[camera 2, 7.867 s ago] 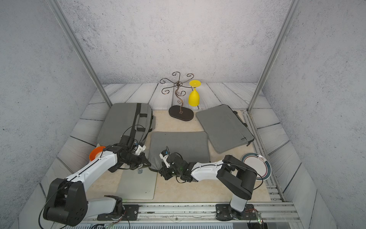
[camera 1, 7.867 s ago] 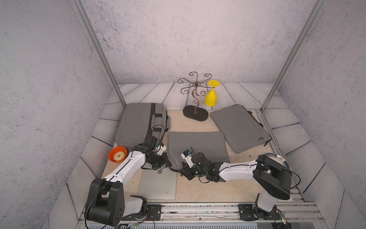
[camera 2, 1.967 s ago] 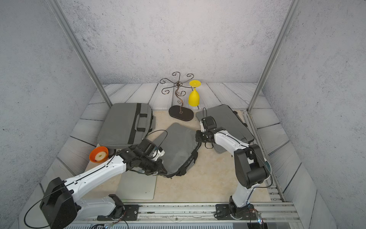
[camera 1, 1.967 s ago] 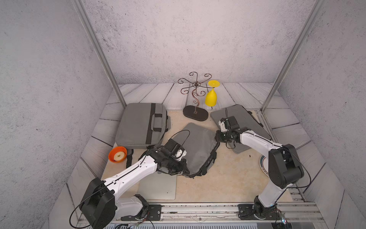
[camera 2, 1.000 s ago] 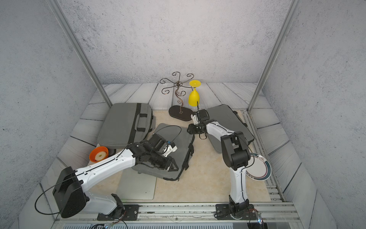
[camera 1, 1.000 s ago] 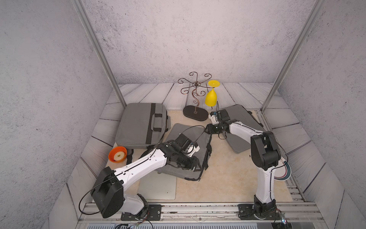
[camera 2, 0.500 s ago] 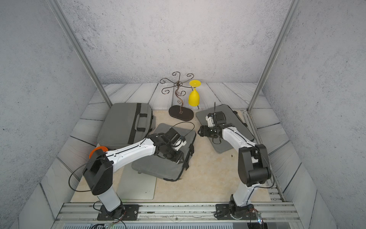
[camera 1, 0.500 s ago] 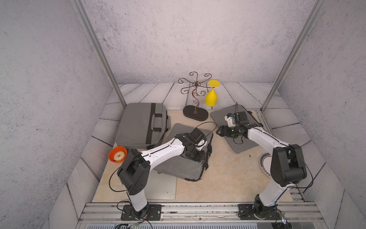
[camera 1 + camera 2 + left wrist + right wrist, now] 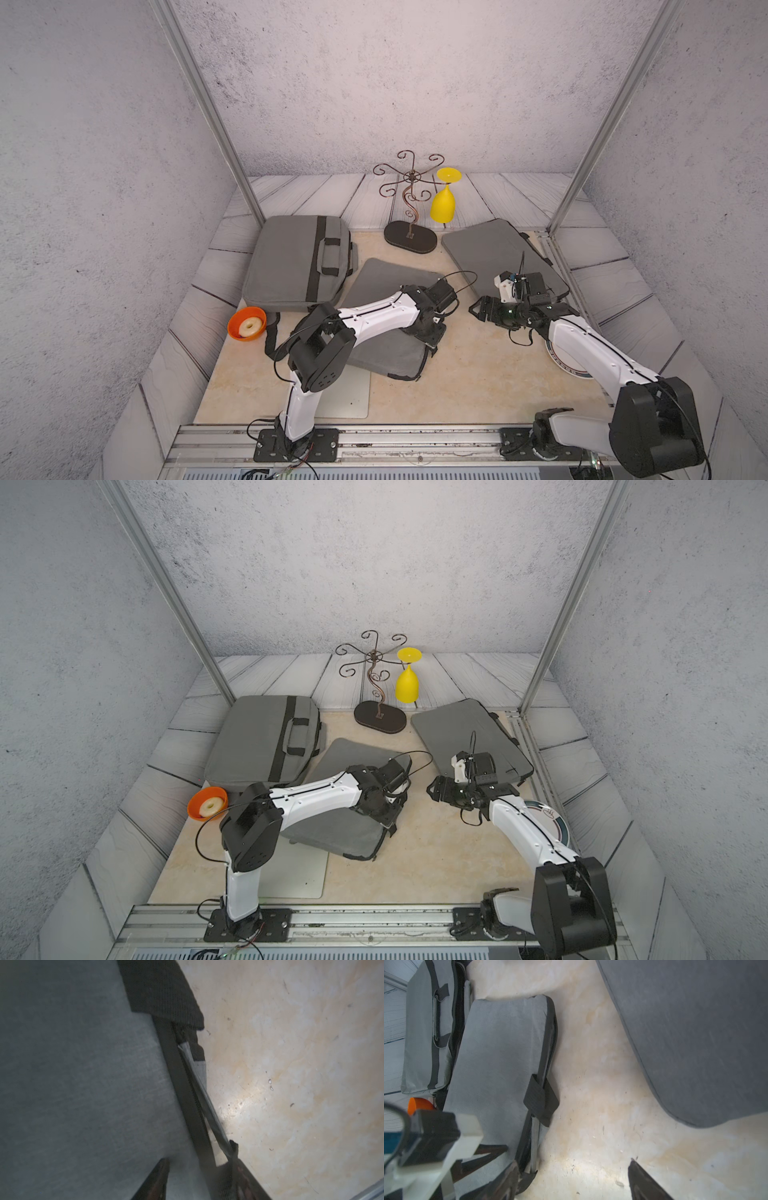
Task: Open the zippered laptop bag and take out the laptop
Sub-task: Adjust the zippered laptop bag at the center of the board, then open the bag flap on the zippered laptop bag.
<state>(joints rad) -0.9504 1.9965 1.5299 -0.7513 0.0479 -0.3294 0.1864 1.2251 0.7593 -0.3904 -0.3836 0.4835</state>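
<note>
Across beige tabletop (image 9: 478,374), mid-table grey laptop bag (image 9: 384,286) apparently unzipped along right edge, grey carry handle along it; left gripper (image 9: 199,1155) half-spread astride that edge, hold unclear; right gripper (image 9: 477,311) wide, empty, just right of bag.

Left arm (image 9: 374,315), right arm (image 9: 590,353): white link shells, black joint housings, small dark screws. Left gripper (image 9: 430,332), right gripper (image 9: 476,311): black. Black cables (image 9: 463,272) looped at wrists. White wrist camera mount (image 9: 505,287). Black base plates (image 9: 324,442).
</note>
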